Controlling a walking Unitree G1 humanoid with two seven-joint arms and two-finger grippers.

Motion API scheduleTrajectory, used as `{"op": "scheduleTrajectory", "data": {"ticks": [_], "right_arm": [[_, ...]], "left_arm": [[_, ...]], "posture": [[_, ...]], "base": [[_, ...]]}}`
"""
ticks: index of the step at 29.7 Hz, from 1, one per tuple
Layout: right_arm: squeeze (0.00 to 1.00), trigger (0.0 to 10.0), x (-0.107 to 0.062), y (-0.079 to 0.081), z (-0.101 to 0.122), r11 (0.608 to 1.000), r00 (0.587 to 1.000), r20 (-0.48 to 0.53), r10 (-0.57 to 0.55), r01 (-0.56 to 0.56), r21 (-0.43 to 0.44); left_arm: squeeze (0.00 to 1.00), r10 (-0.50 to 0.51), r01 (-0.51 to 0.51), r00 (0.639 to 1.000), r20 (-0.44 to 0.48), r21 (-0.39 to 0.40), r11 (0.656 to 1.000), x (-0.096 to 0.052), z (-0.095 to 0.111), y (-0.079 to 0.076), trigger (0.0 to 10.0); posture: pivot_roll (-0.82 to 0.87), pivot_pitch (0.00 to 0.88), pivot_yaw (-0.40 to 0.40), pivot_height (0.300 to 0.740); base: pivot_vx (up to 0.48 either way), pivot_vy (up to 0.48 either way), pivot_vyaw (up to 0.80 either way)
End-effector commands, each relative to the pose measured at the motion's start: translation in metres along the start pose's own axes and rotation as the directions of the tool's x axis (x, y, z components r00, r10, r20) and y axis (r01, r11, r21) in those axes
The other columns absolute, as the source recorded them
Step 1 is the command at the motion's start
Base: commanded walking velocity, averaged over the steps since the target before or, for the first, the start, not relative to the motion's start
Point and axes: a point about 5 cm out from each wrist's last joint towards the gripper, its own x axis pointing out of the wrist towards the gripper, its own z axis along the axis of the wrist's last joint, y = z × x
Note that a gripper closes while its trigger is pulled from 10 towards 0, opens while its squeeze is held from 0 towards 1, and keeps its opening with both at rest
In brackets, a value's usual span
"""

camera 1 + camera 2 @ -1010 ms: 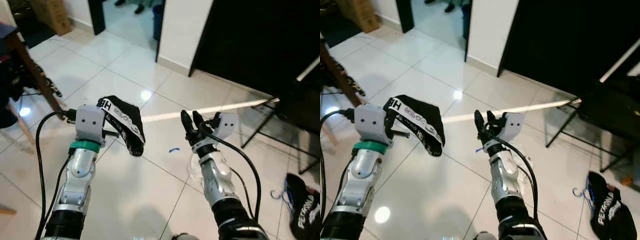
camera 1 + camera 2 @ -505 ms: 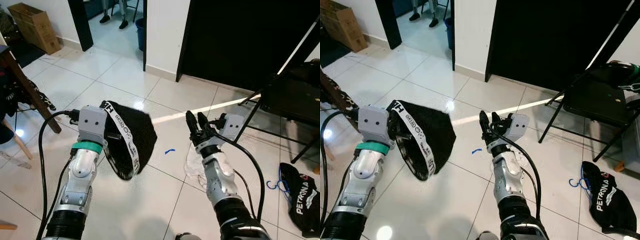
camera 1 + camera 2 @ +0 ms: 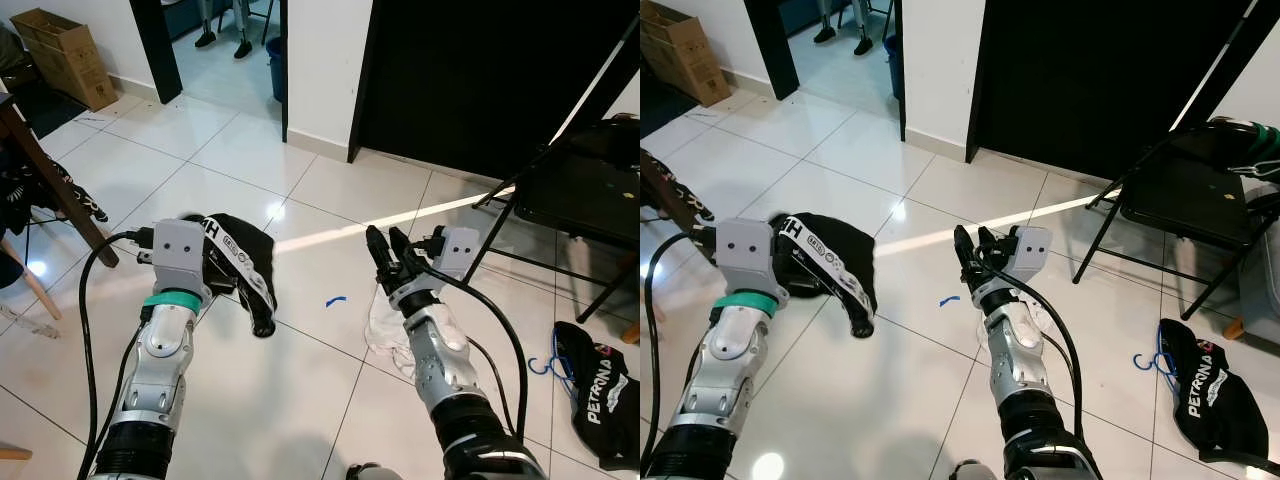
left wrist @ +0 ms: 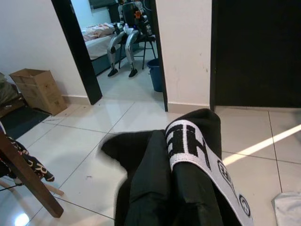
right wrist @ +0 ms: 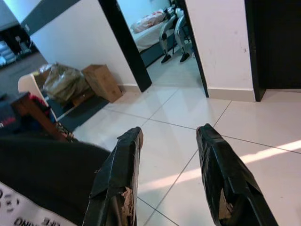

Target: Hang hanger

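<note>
My left pincer (image 3: 205,262) holds the black garment (image 3: 243,262), which drapes over and beyond its fingers above the tiled floor (image 3: 300,400). My right pincer (image 5: 171,179) is raised beside it, fingers apart, empty.

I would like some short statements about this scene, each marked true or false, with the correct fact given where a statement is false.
1. The left gripper holds a black garment with a white printed band. True.
2. The right gripper is clamped on a hanger. False: its fingers stand apart with nothing between them.
3. A black folding chair stands on the robot's right. True.
4. The small blue object lies on the chair seat. False: it lies on the white tiled floor, in front of the right gripper.
5. Another dark garment with white lettering lies on the floor at the robot's right. True.
6. The cardboard box stands next to the chair. False: it stands far on the left, against the wall.
</note>
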Motion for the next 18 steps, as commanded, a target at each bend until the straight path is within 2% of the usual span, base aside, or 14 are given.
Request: {"op": "scheduleTrajectory", "data": {"ticks": [1,10,12,18], "right_arm": [[0.00,10.0,-0.0038,-0.0002,-0.0071,1.000,0.999,-0.033,-0.006,0.006,-0.007],[0.00,10.0,-0.0051,0.0008,-0.0087,1.000,0.999,-0.042,0.001,-0.001,-0.009],[0.00,10.0,-0.0053,0.0009,-0.0086,1.000,0.999,-0.041,0.002,-0.002,-0.010],[0.00,10.0,-0.0057,-0.0005,-0.0076,1.000,0.999,-0.035,-0.007,0.007,0.005]], "left_arm": [[0.00,-0.007,0.007,1.000,-0.030,0.000,1.000,-0.0028,-0.0050,-0.0033,10.0],[0.00,0.005,-0.005,0.999,-0.035,0.004,1.000,-0.0023,-0.0047,-0.0022,10.0],[0.00,0.011,-0.011,0.999,-0.034,-0.002,1.000,-0.0024,-0.0046,-0.0016,10.0],[0.00,0.040,-0.041,0.999,-0.033,-0.021,0.999,-0.0030,-0.0045,0.0017,10.0]], "posture": [[0.04,0.049,0.010,0.740],[0.05,0.059,0.008,0.740],[0.05,0.060,0.007,0.740],[0.04,0.062,0.001,0.740]], "base": [[0.000,-0.480,0.80],[0.000,-0.469,0.80],[0.000,0.000,0.80],[0.000,0.000,0.00]]}}
